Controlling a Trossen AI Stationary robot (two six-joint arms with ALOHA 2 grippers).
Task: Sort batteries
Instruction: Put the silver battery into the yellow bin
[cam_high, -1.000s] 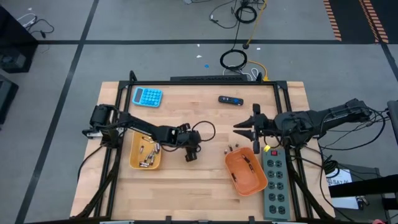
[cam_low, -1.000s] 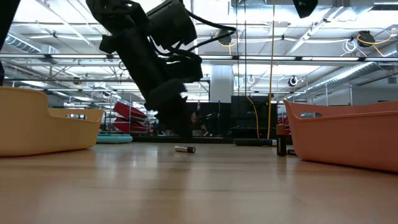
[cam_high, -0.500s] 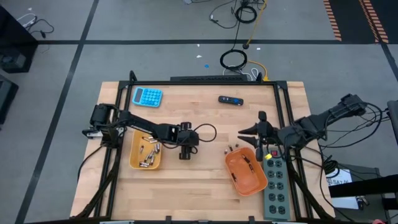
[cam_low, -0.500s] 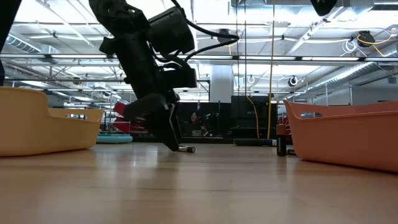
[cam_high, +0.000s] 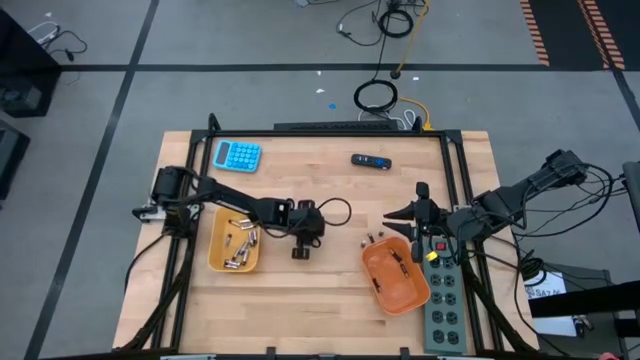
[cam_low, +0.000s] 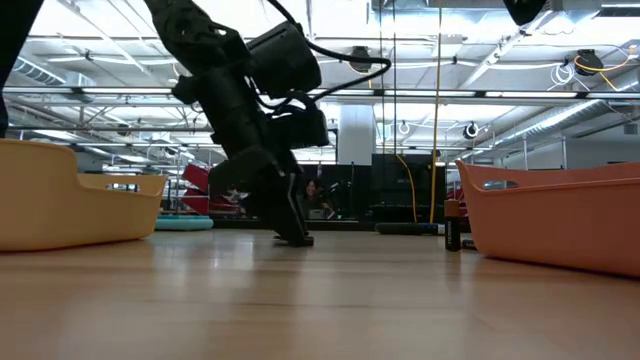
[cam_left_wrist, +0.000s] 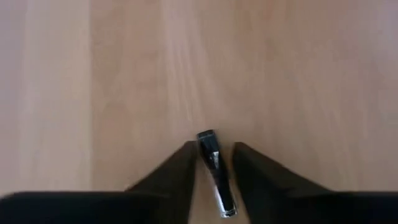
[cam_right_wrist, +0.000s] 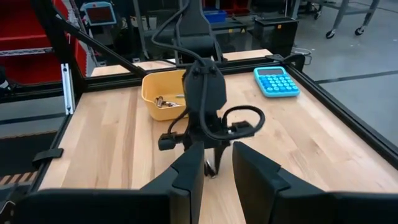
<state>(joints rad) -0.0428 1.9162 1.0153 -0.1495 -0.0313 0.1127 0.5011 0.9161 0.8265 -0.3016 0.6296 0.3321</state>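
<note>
A small dark-and-silver battery (cam_left_wrist: 215, 171) lies on the wooden table near its middle. My left gripper (cam_high: 299, 253) has come down on it from the left, closing on it; in the low view its fingers (cam_low: 294, 232) stand on the table and hide the battery. A yellow tray (cam_high: 215, 262) to the left holds several batteries (cam_high: 238, 240). An orange tray (cam_high: 376, 286) stands to the right, with a few loose batteries (cam_high: 372, 240) on the table by its far rim. My right gripper (cam_high: 394, 216) hovers above that tray's far side, slightly open and holding nothing. My left gripper has the battery between its two fingers, which slant steeply down from the left and lie along it. One fingertip (cam_left_wrist: 190, 152) is against the battery's far end (cam_left_wrist: 205, 138); a sliver of table shows by the other fingertip. The battery lies on the table, slightly askew in the gap.
A blue calculator (cam_high: 237, 155) and a black-and-blue oblong device (cam_high: 370, 161) lie near the far edge. A grey power strip (cam_high: 444, 295) runs along the right edge beside the orange tray. Bare wood lies between the two trays and toward the near edge.
My left gripper has sunk to the table and rolled about its own axis; its fingers now stand over the battery that lay free in front of them. My right arm has swung back, its gripper shifting a little toward the table's right edge.
</note>
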